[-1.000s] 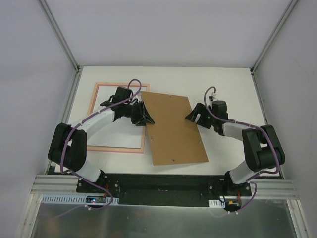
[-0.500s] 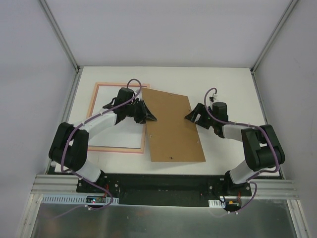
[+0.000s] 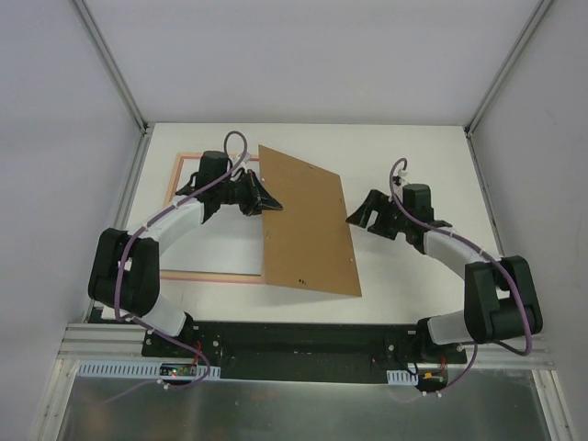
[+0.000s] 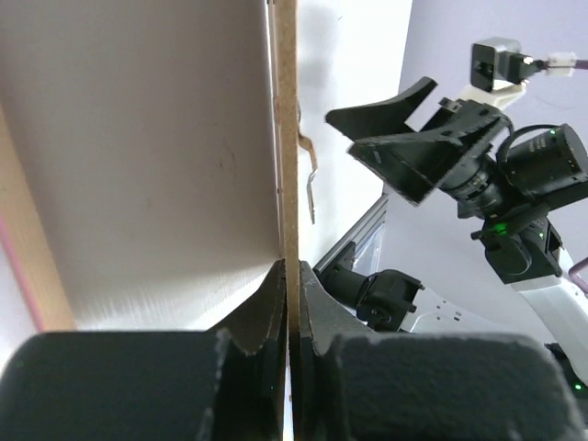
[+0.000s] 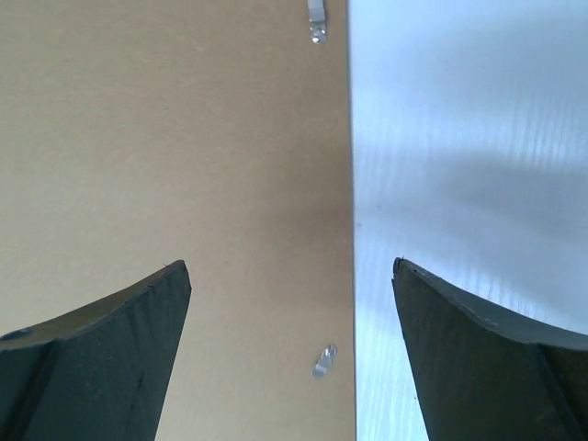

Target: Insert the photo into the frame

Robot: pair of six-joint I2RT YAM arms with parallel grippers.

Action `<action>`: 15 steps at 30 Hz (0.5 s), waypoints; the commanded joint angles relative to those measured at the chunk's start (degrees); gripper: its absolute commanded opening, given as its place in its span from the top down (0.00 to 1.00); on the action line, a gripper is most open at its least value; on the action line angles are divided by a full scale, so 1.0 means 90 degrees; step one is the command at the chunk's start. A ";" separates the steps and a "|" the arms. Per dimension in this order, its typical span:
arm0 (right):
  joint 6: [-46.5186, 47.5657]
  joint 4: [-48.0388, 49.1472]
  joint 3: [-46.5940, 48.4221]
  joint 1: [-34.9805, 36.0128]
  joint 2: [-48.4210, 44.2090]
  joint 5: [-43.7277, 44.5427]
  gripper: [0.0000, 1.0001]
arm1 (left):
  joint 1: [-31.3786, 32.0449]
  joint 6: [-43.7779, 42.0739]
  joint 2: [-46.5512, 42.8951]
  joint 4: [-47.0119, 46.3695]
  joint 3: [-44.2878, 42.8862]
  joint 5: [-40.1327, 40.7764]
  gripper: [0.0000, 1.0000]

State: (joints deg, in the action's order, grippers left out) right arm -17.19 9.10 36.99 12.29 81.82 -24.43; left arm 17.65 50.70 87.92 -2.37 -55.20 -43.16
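— The left gripper (image 3: 266,204) has pinched shut on the backing board's (image 3: 308,225) edge and tipped it up off the frame (image 3: 213,277).
— And the photo (image 3: 216,248)?
— Lying inside the frame, I think, white back up. The right gripper (image 3: 367,213) hangs wide open, holding nothing.
— That's a thin pinch. If the board slips, it could drop and knock the photo askew.

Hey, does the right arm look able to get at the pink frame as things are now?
Probably not directly. The brown board, pinched at its left edge by the shut left gripper, lies between the open right gripper and the frame, and it covers the frame's right side.
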 commanded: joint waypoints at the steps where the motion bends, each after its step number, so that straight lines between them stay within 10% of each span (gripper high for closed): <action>1: 0.0523 -0.0640 0.0713 -0.0272 -0.0595 -0.0722 0.06 | -0.0408 -0.0291 -0.0237 -0.0390 -0.0390 -0.1111 1.00; 15: 0.0221 0.0013 0.1251 -0.0722 0.0264 -0.2754 0.04 | -0.1102 0.0578 -0.0735 -0.1738 0.0000 -0.2529 1.00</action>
State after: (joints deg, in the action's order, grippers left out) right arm -14.15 5.82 45.43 5.85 82.70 -43.09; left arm 8.82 52.21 85.54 -8.95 -55.31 -58.13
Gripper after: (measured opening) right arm 0.955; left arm 0.008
